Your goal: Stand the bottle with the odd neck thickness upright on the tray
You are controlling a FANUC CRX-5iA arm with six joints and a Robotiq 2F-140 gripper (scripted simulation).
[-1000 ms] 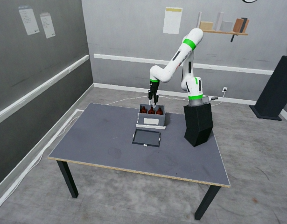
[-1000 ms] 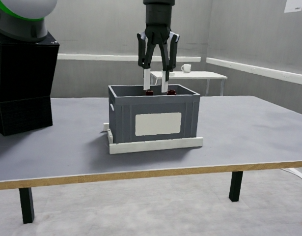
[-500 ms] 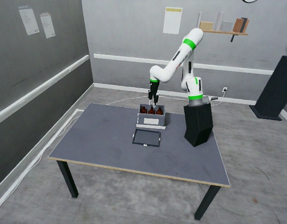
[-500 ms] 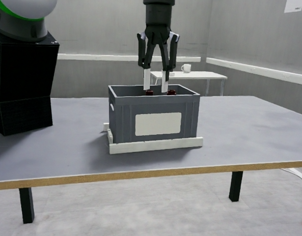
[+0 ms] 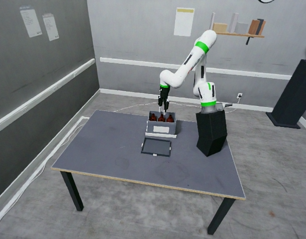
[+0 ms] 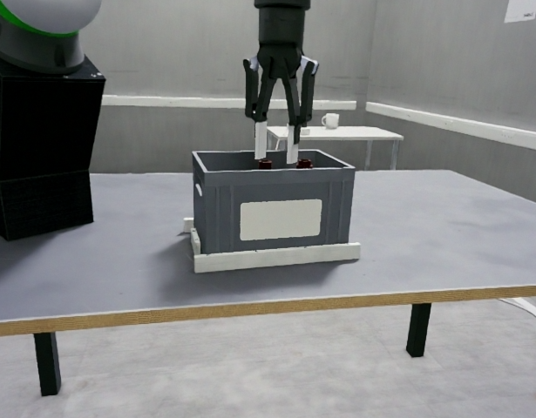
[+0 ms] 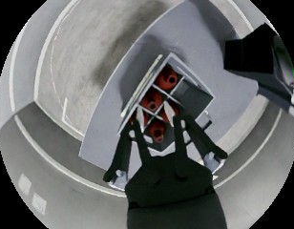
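Poised over the crate (image 5: 172, 127) (image 6: 218, 216) (image 7: 194, 76), with claw (image 5: 161, 112) (image 6: 276, 159) (image 7: 153, 109) pointing down, partly open and gripping nothing, a gap visible between white fingertips (image 6: 261, 141). Just above the bottle tops, near the crate's rim. Inside, five reddish-brown bottles (image 5: 169, 118) (image 6: 304, 164) (image 7: 167, 78), all standing in separate compartments; impossible to tell which has the odd neck, but still to be put on the tray (image 5: 155, 153). Beside the crate's labelled side, a white strip (image 5: 160, 135) (image 6: 276, 258) (image 7: 139, 86), between crate and tray.
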